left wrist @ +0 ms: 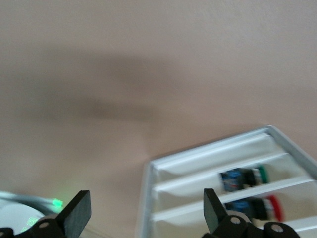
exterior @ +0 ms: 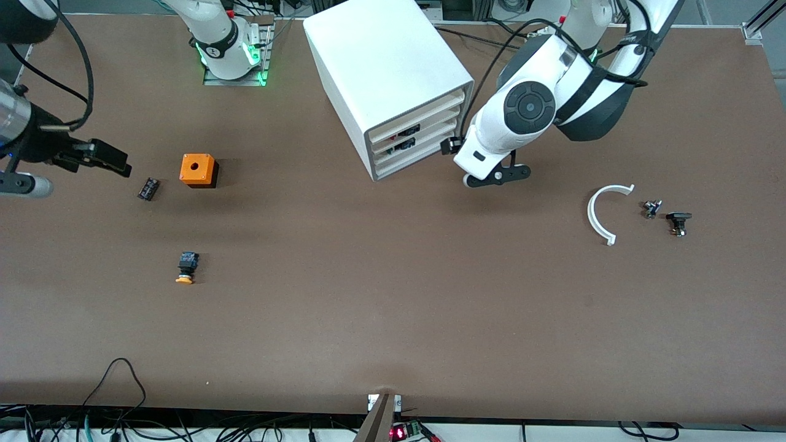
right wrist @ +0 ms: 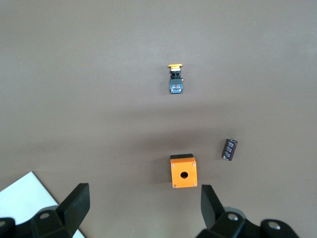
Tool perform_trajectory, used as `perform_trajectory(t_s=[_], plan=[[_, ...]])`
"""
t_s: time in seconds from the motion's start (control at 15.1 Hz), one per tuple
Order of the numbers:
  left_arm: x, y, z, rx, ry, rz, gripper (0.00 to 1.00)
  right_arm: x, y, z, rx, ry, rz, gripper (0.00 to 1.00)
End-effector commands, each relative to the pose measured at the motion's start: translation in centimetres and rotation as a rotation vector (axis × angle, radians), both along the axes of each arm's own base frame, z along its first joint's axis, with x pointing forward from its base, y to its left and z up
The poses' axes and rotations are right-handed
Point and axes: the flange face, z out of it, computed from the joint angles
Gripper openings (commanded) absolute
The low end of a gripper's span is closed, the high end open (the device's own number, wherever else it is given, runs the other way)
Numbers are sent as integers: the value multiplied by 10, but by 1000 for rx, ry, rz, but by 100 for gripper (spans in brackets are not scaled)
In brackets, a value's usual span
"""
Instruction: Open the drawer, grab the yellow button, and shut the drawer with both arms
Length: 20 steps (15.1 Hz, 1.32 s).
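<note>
Button (exterior: 185, 268) lies on table (exterior: 393, 319), at 5 o'clock from right gripper (exterior: 113, 161), well apart, fingers spread, empty. Left gripper (left wrist: 143, 213), spread and empty, beside cabinet (exterior: 384, 67); drawer (exterior: 417, 113) closed.

The button (exterior: 186, 267) lies on the table (exterior: 393, 319) — nearer the camera than the cube (exterior: 198, 169)

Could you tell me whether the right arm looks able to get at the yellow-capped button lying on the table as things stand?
Probably yes. The button lies alone on bare table, nearer the front camera than the orange cube. The right pincer hangs open toward that same end of the table, with nothing between them.
</note>
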Motion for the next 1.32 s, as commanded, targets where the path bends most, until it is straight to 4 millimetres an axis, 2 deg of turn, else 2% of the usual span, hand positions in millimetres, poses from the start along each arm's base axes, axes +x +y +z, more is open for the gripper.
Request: perform_trajectory(t_s=[0.0, 0.13, 0.4, 0.46, 0.59, 0.66, 0.86, 1.12, 1.19, 1.25], plan=[[13, 15, 25, 43, -59, -173, 100, 4, 6, 21, -12, -18, 1, 99], [29, 35, 36, 19, -76, -201, 100, 0, 9, 26, -28, -58, 12, 99], [62, 96, 67, -26, -99, -340, 100, -21, 12, 25, -22, -127, 18, 99], [65, 108, 77, -36, -114, -388, 100, -23, 12, 26, -23, -132, 18, 99], [75, 151, 94, -48, -150, -412, 100, -23, 11, 25, -25, -126, 19, 99], [73, 162, 106, -70, -165, -438, 100, -23, 12, 27, -30, -128, 22, 99], [73, 215, 129, -74, -199, -447, 100, -23, 16, 28, -25, -132, 30, 99], [53, 252, 151, -34, -331, -384, 100, -23, 15, 29, -25, -133, 27, 99], [47, 260, 151, -29, -358, -375, 100, -23, 14, 29, -25, -133, 25, 99], [43, 259, 153, -28, -365, -374, 100, -23, 14, 29, -25, -133, 25, 99]])
